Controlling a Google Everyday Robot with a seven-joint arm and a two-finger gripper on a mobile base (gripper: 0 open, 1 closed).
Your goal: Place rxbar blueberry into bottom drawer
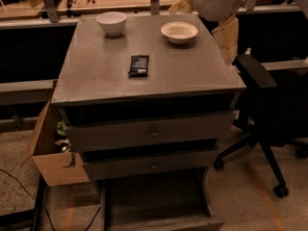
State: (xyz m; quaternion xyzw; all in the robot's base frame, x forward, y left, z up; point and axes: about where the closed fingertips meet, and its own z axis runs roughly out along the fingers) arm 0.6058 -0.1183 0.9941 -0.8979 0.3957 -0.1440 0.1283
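End effector (225,35) above cabinet (192,76) edge, grip open, rxbar blueberry (138,65) atop, bottom drawer (159,223) open

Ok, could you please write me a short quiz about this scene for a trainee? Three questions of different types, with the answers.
1. True or false: the rxbar blueberry lies on the cabinet top.
2. Which drawer stands pulled out? A) the top one B) the middle one C) the bottom drawer
3. Fill in: seen from the camera, the tool hangs above the cabinet's ____ edge, on the side of the office chair.

Key: 1 true. 2 C. 3 right.
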